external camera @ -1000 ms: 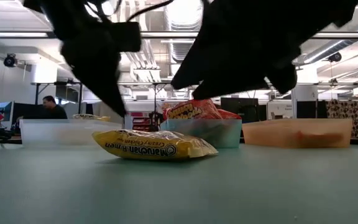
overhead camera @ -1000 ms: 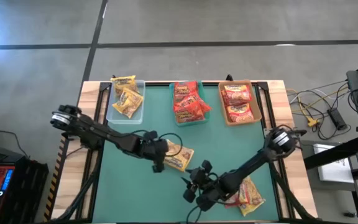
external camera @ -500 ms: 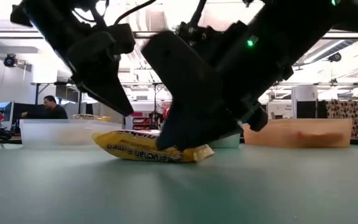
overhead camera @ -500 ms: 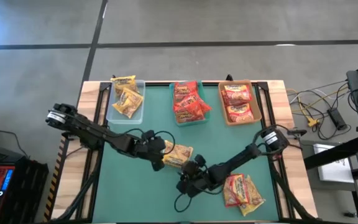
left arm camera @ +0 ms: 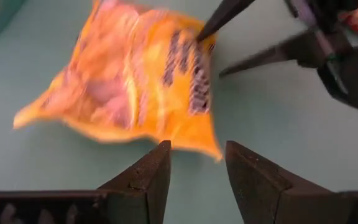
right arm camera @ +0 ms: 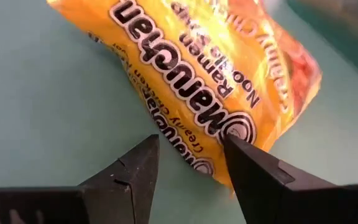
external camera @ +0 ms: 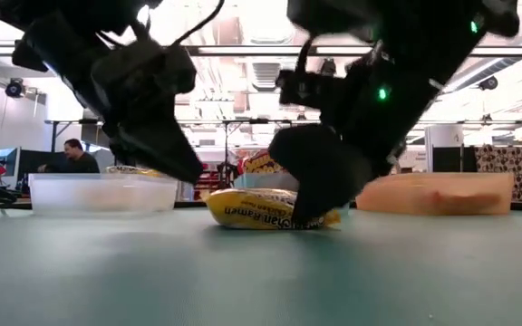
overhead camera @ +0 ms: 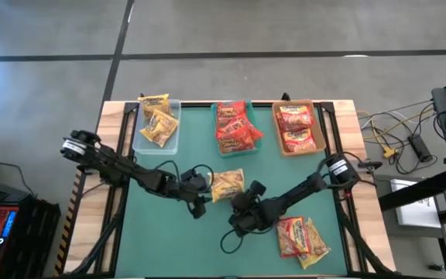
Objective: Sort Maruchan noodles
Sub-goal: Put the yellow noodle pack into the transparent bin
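Note:
A yellow Maruchan noodle packet (overhead camera: 227, 186) lies flat on the green mat at mid-table. My left gripper (left arm camera: 197, 163) stands open at its left side, low over the mat, and one corner of the packet (left arm camera: 215, 151) reaches between its fingertips. My right gripper (right arm camera: 188, 158) is open at the packet's near right side, slanting down. More yellow packets fill the clear tray (overhead camera: 139, 138), red ones the teal tray (overhead camera: 214, 132) and orange-red ones the tan tray (overhead camera: 317, 133). Two further packets (overhead camera: 300, 237) lie on the mat near the right front. My left gripper has the packet's corner between its fingertips; whether either finger touches it I cannot tell. My right gripper touches the yellow packet with one fingertip (right arm camera: 241, 155), on the long edge by the printed logo (right arm camera: 229, 127). Its other finger (right arm camera: 135, 165) stands over the bare mat. The fingers slant down from the near right, and the packet lies flat on the mat.
The three trays stand in a row along the table's far edge. Bare green mat (overhead camera: 161, 240) lies at the front left. A wooden rim (overhead camera: 91, 225) borders the mat. In the room beyond the table, a person (external camera: 72, 158) sits at a desk.
My right gripper has swung from above the two front-right packets toward the far edge, down to the yellow packet. The packet has slid a little toward the far edge and turned about on the mat. My left gripper has sunk and tipped further down.

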Controlling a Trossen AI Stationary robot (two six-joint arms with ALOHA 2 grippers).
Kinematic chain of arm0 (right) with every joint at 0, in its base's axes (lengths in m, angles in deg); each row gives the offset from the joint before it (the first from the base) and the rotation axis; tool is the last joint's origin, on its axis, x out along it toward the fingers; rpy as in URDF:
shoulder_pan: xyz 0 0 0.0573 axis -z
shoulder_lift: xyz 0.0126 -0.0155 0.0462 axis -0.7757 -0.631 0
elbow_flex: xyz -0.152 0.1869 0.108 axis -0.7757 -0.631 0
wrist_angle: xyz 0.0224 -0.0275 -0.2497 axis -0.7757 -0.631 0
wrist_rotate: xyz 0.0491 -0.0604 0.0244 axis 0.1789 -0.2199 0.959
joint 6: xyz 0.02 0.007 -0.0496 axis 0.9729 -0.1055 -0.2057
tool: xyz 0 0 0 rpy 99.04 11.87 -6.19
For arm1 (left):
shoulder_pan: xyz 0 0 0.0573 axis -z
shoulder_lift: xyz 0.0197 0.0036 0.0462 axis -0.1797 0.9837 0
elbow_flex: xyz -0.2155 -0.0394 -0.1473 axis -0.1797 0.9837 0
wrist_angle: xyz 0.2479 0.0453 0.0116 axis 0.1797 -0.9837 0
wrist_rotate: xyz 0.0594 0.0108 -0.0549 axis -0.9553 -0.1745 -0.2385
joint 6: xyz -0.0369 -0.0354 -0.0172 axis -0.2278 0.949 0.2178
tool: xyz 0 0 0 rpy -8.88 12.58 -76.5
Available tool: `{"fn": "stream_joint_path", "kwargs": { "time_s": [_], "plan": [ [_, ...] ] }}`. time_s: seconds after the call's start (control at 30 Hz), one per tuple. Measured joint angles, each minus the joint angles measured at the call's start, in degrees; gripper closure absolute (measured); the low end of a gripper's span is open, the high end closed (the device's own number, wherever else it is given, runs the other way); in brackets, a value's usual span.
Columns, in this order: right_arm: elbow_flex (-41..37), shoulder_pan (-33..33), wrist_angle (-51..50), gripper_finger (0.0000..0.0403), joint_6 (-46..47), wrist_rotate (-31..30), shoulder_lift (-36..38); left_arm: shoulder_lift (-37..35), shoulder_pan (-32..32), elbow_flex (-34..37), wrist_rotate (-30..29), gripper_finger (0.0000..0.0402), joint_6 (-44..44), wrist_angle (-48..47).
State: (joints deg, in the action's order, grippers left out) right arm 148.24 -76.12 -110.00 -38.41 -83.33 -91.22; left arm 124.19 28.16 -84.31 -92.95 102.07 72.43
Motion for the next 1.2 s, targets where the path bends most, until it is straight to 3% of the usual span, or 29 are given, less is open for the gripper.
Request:
{"fn": "stream_joint_path", "kwargs": {
  "time_s": [0.1,0.27,0.57,0.87,1.03,1.2],
  "plan": [
    [1.43,-1.12,0.60,0.0230,-5.64,1.21,0.94,-0.09,-0.22,-0.63,-0.66,0.0265,-5.33,3.47],
    [2.63,-3.41,0.87,0.0230,-8.59,1.34,2.13,1.34,-2.65,-2.01,-9.51,0.0265,-11.89,3.65],
    [2.38,-4.92,-3.38,0.0229,10.79,0.86,2.53,7.56,-7.64,-1.85,-9.52,0.0279,-10.78,7.60],
    [2.29,-6.74,-19.24,0.0229,27.96,-1.71,3.73,9.36,-6.73,-1.19,-5.06,0.0297,-7.01,8.63],
    [2.23,-6.39,-22.51,0.0229,29.28,0.95,4.23,10.29,-5.05,-1.09,-5.06,0.0303,-5.79,8.01],
    [2.23,-5.60,-32.97,0.0226,31.39,5.53,5.12,9.94,-2.61,-0.60,-4.56,0.0304,-4.43,5.93]
  ]
}}
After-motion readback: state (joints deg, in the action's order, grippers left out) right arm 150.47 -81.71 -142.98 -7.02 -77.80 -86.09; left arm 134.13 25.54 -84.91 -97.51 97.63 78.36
